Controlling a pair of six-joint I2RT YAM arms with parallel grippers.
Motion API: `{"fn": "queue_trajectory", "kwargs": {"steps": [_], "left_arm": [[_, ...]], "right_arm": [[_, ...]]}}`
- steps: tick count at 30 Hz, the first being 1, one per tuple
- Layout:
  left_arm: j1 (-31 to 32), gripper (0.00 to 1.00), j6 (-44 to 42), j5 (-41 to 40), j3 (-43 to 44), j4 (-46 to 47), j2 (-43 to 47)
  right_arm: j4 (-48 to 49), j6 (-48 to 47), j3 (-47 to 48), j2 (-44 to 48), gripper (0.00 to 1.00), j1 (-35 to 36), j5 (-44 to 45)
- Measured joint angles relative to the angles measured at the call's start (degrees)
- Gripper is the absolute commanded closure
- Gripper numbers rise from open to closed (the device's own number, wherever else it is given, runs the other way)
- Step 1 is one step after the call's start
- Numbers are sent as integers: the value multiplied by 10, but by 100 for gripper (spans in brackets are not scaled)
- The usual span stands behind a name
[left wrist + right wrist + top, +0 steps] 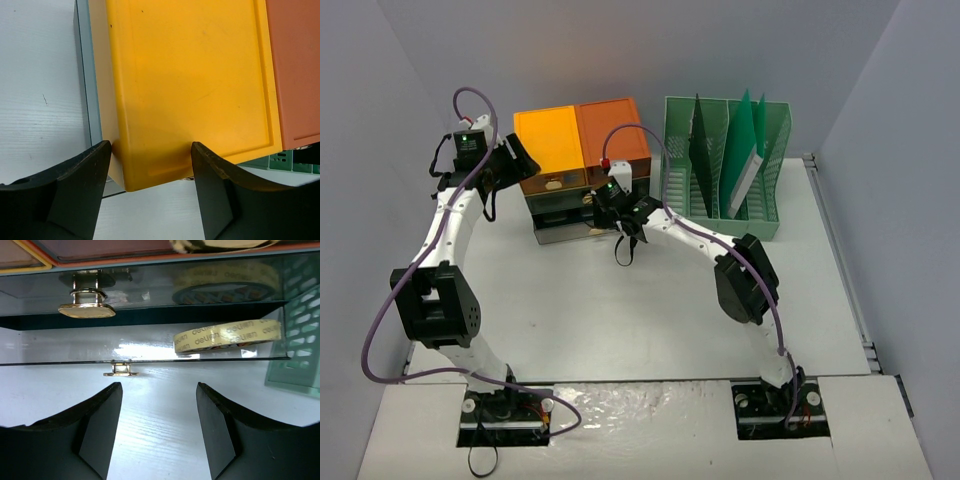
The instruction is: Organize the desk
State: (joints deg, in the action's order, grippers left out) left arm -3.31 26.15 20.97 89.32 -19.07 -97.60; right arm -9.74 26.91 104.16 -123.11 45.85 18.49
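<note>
Reaching in from the left, your left claw [150, 150] hangs over the near left corner of the drawer unit [580, 150]. Its fingers are apart, one on each side of the corner of the yellow lid [190, 75], and they grip nothing. That stance reads as bracing: a hold on the corner would likely keep the light unit from sliding while the other arm works its front. I cannot tell whether the fingers touch the lid.

Next to the yellow lid sits the orange lid [295, 65], the two side by side on top of the clear-fronted drawers.

Moving to the middle, your right claw [159, 390] sits in front of the unit, some way above the bench [620, 320], with its fingers spread and empty. Straight ahead of it a roll of tape [227, 335] stands on its edge inside the lower drawer, behind that drawer's small gold pull [120, 371]. A larger gold handle [86, 307] hangs on the drawer above. The lower drawer looks drawn out a little, which suits stowing the tape; my guess is that pushing it closed comes next.

Further right stands the green file rack [725, 165], upright against the back, with dark and green folders in its slots. The bench itself spreads wide and pale under both arms, from their bases to the unit and rack.
</note>
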Motion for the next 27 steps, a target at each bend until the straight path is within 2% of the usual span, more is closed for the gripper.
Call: {"fn": "queue_trajectory", "kwargs": {"steps": [17,27], "left_arm": [[0,40,0,1,2,-1,-2],[3,40,0,5,8,-5,-8]], "right_arm": [[201,-66,-99,-16,43,20,-14],[241,-77,-99,-48,44,30,-14]]}}
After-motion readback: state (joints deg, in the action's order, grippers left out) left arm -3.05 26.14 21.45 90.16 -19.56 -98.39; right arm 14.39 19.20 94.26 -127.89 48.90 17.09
